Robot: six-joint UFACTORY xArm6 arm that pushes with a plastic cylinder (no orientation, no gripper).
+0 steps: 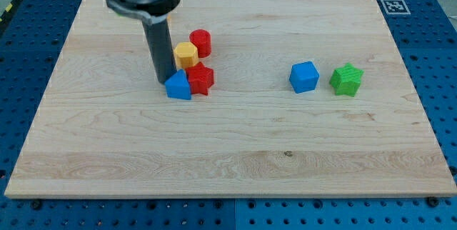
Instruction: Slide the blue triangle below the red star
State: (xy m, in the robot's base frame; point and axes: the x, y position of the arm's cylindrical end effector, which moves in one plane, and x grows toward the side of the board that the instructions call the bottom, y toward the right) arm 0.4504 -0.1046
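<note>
The blue triangle (pixel 178 86) lies on the wooden board, touching the left side of the red star (pixel 201 79). My tip (pixel 164 81) stands right at the triangle's upper left edge, touching or almost touching it. The rod rises from there toward the view's top. A yellow hexagon block (pixel 186 54) sits just above the star, touching it.
A red cylinder-like block (pixel 201 42) sits above the yellow one. A blue cube (pixel 304 76) and a green star (pixel 347 79) lie to the view's right. A marker tag (pixel 393 5) is at the board's top right corner. The board's edges border a blue perforated table.
</note>
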